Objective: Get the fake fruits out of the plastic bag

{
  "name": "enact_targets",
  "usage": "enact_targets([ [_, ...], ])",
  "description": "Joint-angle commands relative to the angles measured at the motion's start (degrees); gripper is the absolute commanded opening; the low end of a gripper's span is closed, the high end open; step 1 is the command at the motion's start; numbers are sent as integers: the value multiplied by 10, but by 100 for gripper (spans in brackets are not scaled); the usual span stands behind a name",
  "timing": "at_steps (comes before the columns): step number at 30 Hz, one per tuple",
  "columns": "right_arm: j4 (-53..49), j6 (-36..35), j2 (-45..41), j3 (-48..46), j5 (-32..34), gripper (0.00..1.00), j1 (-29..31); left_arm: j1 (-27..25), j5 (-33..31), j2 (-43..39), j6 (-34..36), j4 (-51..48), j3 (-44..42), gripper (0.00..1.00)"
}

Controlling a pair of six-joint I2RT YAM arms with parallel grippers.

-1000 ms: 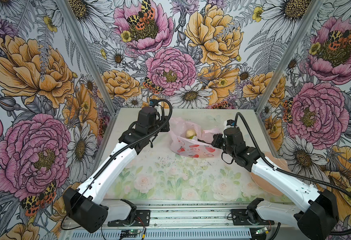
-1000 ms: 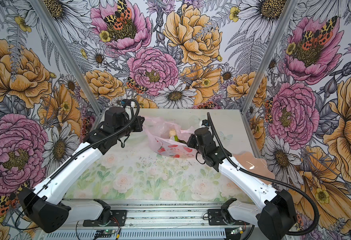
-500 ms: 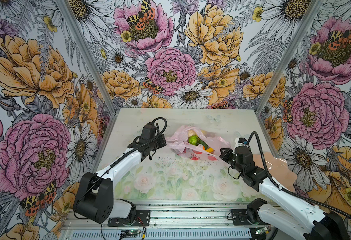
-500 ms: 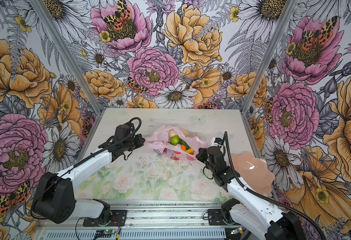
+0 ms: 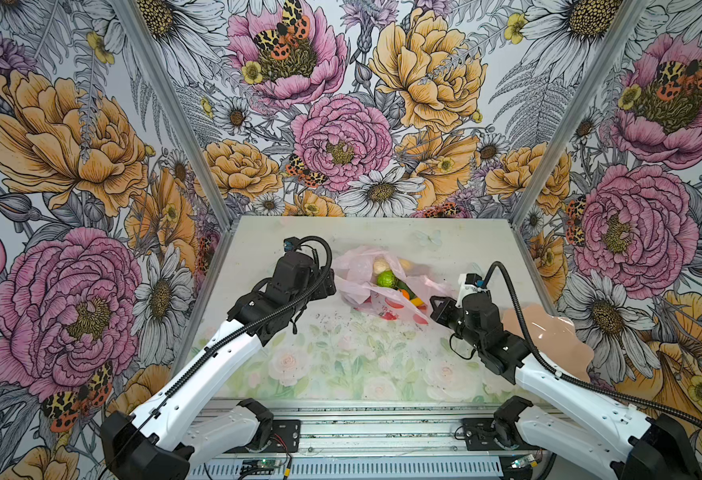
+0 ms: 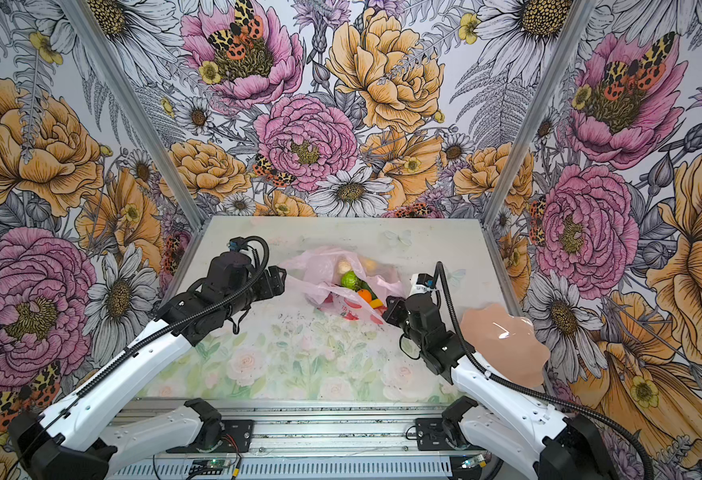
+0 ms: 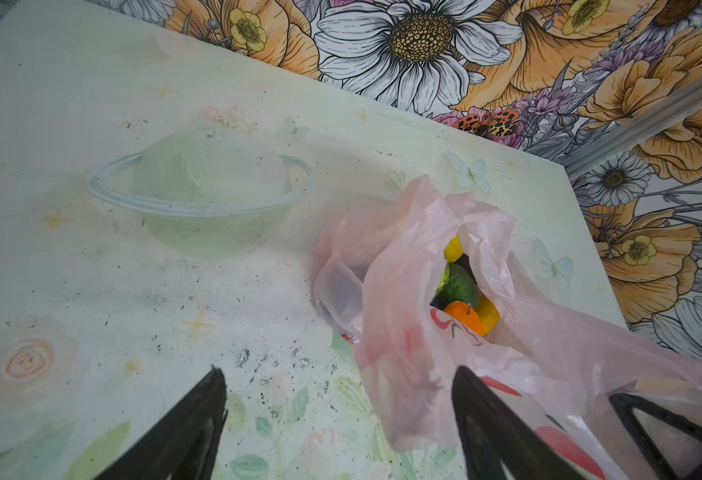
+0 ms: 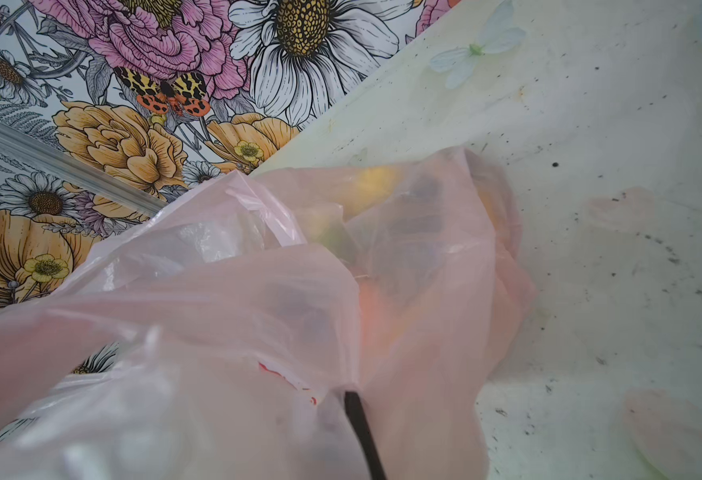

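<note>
The left wrist view looks into the open mouth of the plastic bag (image 7: 403,299) at an orange (image 7: 463,318), a lemon (image 7: 454,248) and a green fruit (image 7: 459,286); the right wrist view gives only blurred colour through film. The left jaws, shut a second ago, now stand wide beside the bag; the right jaws pinch its near corner. It lies on the bench (image 5: 320,365) toward the back, with open room in front and left.

Looking down over the plastic bag (image 8: 224,299), lying crumpled on the pale, speckled surface (image 8: 611,166). Showing dimly through the pink film: fake fruits (image 8: 376,178), appearing as blurred yellow, orange and dark patches. Pinching gathered film with the end effector (image 8: 355,401), closed tight. Backing onto flowered wallpaper (image 8: 133,137).
</note>
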Motion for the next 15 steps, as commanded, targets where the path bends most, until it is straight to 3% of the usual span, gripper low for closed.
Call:
enact_targets([
  [1,10,-22,7,26,21,0,10,-44,-87,-25,2,-74,33,86],
  [3,8,-26,12,34,26,0,15,-95,-188,3,4,-155,96,86],
  [5,7,-29,14,37,30,0,20,-128,-222,21,11,-188,142,83],
  [11,3,-36,13,40,47,0,33,-219,-177,85,-7,-180,246,74],
  [15,6,-35,13,42,57,0,40,-222,-132,172,-16,-146,283,73],
])
